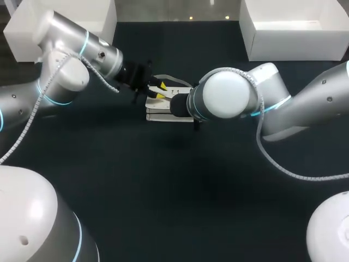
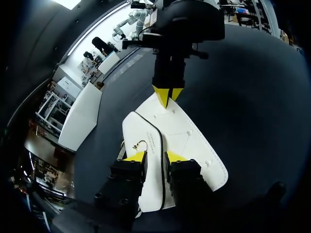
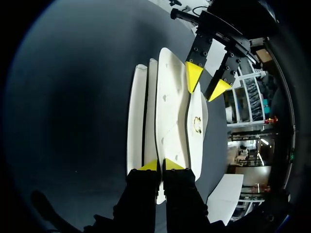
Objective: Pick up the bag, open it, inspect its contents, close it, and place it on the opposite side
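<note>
A flat white bag [image 1: 162,113] lies at the table's middle, with a dark seam and a small gold clasp [image 2: 139,144] near its top edge. My left gripper [image 1: 159,90] hangs over the bag's left end. In the left wrist view its fingers [image 2: 155,156] stand apart on either side of the seamed top edge. From the right wrist view the left gripper [image 3: 206,81] shows one tip on the flap and the other beside it. My right gripper [image 3: 161,165] is shut on the bag's [image 3: 170,111] opposite end. Its pinched tips [image 2: 167,93] show from the left wrist; in the head view its own wrist hides them.
Two white boxes stand at the back of the table, one at the left [image 1: 65,22] and one at the right [image 1: 294,30]. Dark tabletop [image 1: 174,191] stretches in front of the bag, between the two arm bases.
</note>
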Motion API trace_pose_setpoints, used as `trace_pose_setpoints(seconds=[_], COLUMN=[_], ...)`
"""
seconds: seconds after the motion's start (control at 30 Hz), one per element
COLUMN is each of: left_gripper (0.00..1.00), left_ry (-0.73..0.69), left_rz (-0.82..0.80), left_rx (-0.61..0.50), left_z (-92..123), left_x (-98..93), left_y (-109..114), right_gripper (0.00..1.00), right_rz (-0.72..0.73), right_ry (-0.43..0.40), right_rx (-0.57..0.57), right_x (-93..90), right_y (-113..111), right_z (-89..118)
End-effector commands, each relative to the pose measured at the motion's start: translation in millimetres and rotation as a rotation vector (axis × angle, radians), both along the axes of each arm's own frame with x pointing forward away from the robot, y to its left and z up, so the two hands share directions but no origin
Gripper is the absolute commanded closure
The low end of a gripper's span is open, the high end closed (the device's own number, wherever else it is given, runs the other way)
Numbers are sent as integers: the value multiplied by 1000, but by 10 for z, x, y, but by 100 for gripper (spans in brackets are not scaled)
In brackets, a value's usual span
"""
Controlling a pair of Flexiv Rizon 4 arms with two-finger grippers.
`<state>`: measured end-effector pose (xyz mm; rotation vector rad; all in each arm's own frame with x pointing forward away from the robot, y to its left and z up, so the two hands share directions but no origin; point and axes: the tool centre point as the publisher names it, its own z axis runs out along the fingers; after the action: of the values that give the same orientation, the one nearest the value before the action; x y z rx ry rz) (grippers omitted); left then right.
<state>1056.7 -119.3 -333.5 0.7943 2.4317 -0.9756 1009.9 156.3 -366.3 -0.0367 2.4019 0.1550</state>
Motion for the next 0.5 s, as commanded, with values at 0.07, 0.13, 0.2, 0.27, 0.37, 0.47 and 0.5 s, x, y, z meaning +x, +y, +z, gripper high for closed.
trace_pose_setpoints(seconds=[0.07, 0.13, 0.2, 0.27, 0.37, 0.47, 0.5], left_gripper=[100, 100, 100, 100, 100, 100, 100], left_ry=[7, 10, 12, 12, 15, 12, 11], left_rz=[14, 23, 31, 40, 45, 50, 49], left_rx=[3, 0, -4, -7, -13, -14, -15], left_z=[-36, -18, 12, 41, 89, 145, 162], left_x=[66, 99, 135, 169, 210, 228, 224], left_y=[-25, -15, 0, 15, 31, 37, 40], right_gripper=[100, 100, 100, 100, 100, 100, 100], right_rz=[2, 2, 2, 2, 2, 2, 2], right_ry=[-6, -6, -6, -6, -6, -6, -6], right_rx=[3, 3, 3, 3, 3, 3, 3], right_x=[-3, -3, -3, -3, -3, -3, -3], right_y=[1, 1, 1, 1, 1, 1, 1], right_z=[-23, -23, -23, -23, -23, -23, -23])
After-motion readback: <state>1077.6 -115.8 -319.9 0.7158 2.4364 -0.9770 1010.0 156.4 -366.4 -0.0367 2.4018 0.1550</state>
